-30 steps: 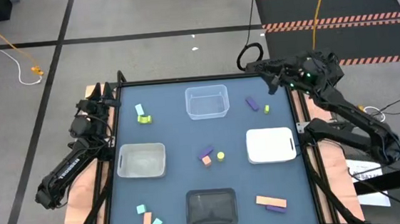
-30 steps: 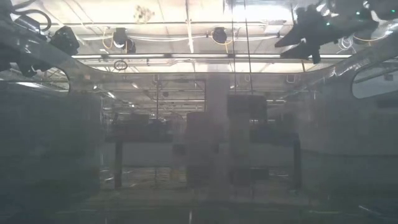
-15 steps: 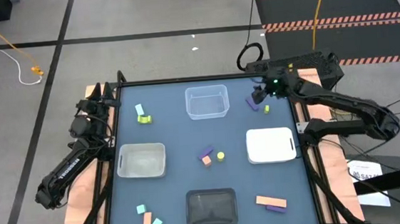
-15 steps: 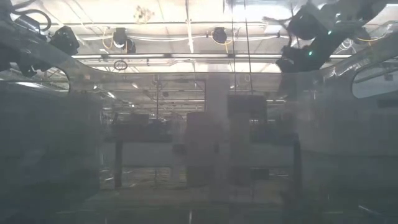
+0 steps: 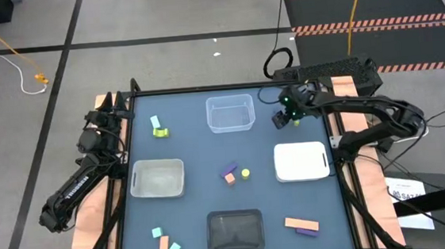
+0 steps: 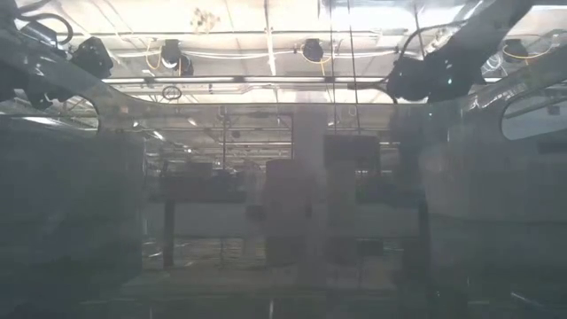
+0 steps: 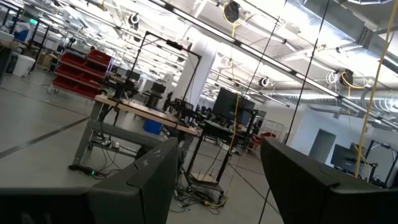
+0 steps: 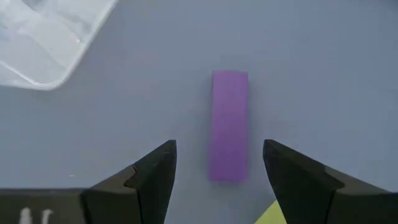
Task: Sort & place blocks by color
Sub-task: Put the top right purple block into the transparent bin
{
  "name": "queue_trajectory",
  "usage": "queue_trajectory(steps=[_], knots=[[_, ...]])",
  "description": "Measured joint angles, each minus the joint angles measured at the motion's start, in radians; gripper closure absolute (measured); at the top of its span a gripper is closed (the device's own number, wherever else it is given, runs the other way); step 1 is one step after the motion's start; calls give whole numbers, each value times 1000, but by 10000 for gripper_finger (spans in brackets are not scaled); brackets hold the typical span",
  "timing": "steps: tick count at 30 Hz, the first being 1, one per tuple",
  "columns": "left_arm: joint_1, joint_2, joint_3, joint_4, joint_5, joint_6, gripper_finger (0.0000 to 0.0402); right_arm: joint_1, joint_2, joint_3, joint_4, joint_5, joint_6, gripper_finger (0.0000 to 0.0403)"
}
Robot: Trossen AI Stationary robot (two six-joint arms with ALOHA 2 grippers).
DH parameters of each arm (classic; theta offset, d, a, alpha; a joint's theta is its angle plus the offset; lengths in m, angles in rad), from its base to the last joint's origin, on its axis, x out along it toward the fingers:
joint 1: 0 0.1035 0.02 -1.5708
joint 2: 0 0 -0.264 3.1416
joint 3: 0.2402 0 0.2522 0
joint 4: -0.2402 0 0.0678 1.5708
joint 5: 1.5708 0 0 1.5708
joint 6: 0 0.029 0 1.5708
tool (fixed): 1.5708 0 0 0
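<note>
Right claw (image 8: 217,177) open, poised over purple bar (image 8: 229,124) at surface's 1 o'clock, beside clear tray (image 5: 230,113). Bar looks light, rigid, smooth wood — grip across its long flat sides, mid-length. Left claw (image 7: 214,180) open, parked at 10 o'clock.
</note>
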Motion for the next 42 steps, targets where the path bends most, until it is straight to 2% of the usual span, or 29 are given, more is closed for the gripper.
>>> queue_trajectory(steps=[3,20,24,30,37,42], knots=[[0,0,0,0,0,0,172,-2,32,0,19,29,-9,169],[0,0,0,0,0,0,172,-43,211,3,150,26,-54,167],[0,0,0,0,0,0,172,-44,217,3,157,25,-60,200],[0,0,0,0,0,0,172,-44,219,3,163,32,-56,316],[0,0,0,0,0,0,172,-44,214,0,184,28,-83,317],[0,0,0,0,0,0,172,-45,135,-2,220,22,-87,317]])
